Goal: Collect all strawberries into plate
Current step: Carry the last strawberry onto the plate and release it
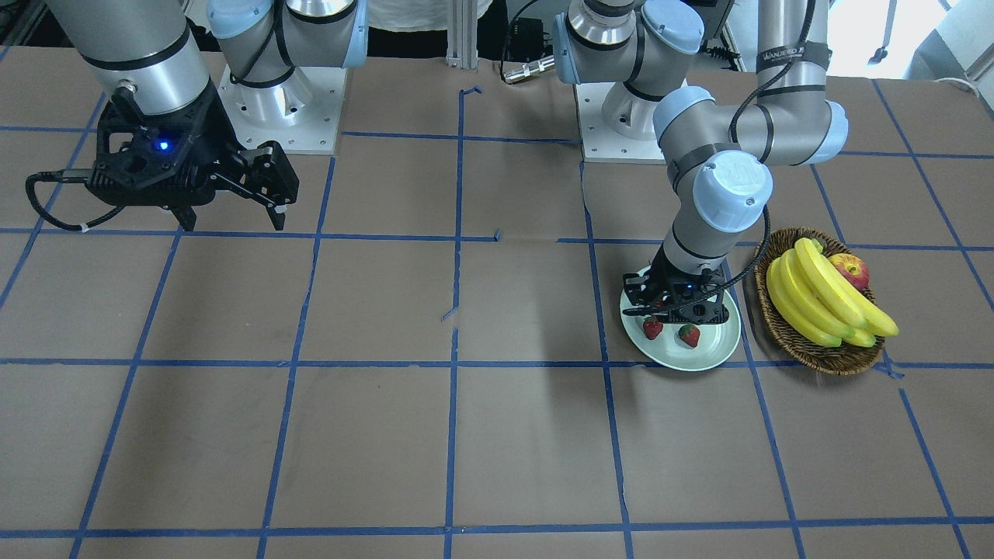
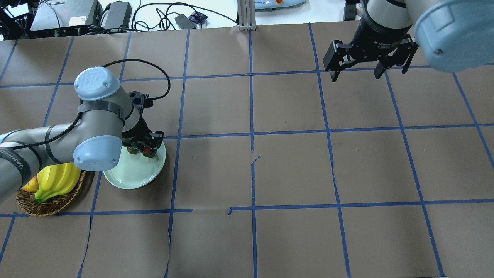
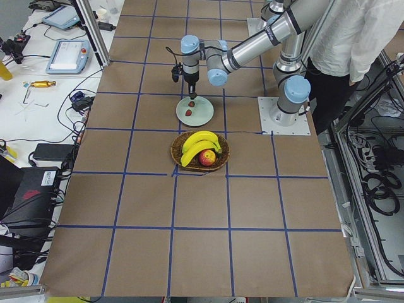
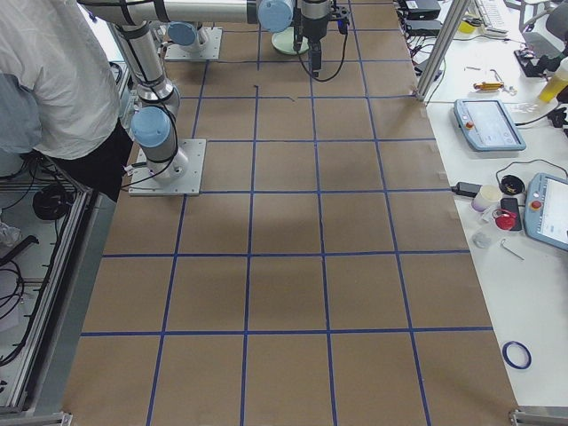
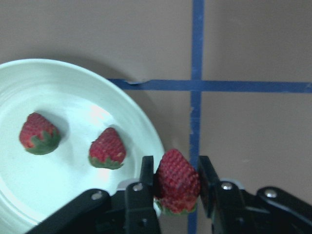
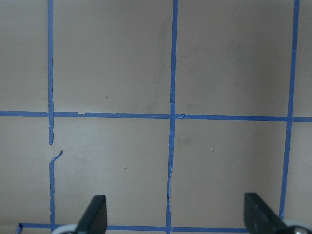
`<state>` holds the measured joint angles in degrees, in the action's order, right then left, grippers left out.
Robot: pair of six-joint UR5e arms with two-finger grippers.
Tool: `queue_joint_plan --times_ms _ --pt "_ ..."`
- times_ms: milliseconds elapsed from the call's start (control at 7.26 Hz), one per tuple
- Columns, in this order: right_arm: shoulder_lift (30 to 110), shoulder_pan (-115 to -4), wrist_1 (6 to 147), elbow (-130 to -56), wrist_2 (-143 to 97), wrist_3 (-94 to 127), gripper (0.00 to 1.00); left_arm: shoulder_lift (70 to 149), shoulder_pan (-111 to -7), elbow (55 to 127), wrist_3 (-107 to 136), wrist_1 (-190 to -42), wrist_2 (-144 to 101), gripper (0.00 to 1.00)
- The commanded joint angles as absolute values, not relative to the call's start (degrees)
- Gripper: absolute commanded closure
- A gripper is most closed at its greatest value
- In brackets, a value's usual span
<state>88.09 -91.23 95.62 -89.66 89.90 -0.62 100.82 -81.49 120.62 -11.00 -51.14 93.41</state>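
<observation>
On the brown table [image 4: 355,266], the near arm [image 4: 144,67] is rising from its grey mount [image 4: 169,169] at the robot-side edge, where a person [image 4: 49,80] in white is standing. The far arm [image 4: 204,11] is reaching over a pale plate [image 4: 286,44] near the far edge. A grey tablet [image 4: 486,124] is lying beyond the opposite edge.

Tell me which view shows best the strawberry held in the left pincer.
The left wrist-mounted view: the strawberry fills the gap between the left pincer's fingers, by the plate's rim. In the front-facing and overhead views the pincer mostly hides it; the side views are too distant to show it.
</observation>
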Motion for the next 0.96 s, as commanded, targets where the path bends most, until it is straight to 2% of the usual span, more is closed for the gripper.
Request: queue_joint_plan --times_ms 0,138,551,689,827 --pt "88.15 -91.23 95.62 -89.65 89.91 -0.53 0.00 100.20 -77.52 124.01 -17.92 -50.97 94.22 0.19" --pt "88.15 -91.23 95.62 -89.65 89.91 -0.61 0.00 100.11 -77.52 124.01 -18.10 -51.06 94.04 0.00" --pt "88.15 -91.23 95.62 -89.74 89.91 -0.62 0.00 96.96 -78.48 120.96 -15.66 -51.41 88.65 0.00" --pt "88.15 -91.23 95.54 -89.74 90.00 -0.62 0.00 94.94 -79.62 117.46 -12.95 -55.85 84.50 0.00" --pt "88.15 -91.23 95.54 -89.74 90.00 -0.70 0.00 92.83 -83.28 109.94 -12.14 -64.25 84.20 0.00"
